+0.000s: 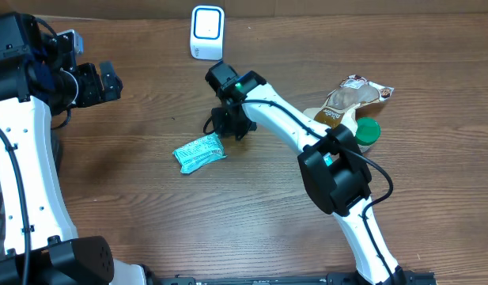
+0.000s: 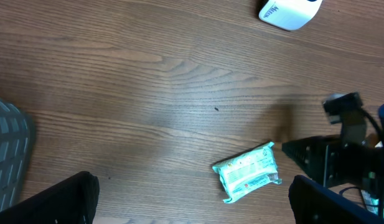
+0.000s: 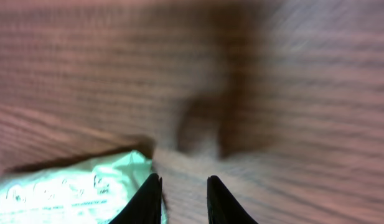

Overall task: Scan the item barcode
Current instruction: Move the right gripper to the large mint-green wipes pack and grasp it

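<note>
The item is a small teal-and-white packet (image 1: 200, 152) lying flat on the wooden table. It shows in the left wrist view (image 2: 249, 172) and at the lower left of the right wrist view (image 3: 67, 186). My right gripper (image 1: 228, 127) points down at the table just right of the packet's corner. Its fingers (image 3: 184, 183) stand narrowly apart with only bare wood between them, and the left finger is beside the packet's edge. My left gripper (image 1: 109, 81) hangs wide open at the far left, well away from the packet, its fingers (image 2: 192, 208) holding nothing. No barcode is legible.
A white box-shaped device (image 1: 206, 32) stands at the back of the table, also in the left wrist view (image 2: 288, 12). A brown snack pouch (image 1: 350, 99) and a green round lid (image 1: 368, 131) lie at the right, behind my right arm.
</note>
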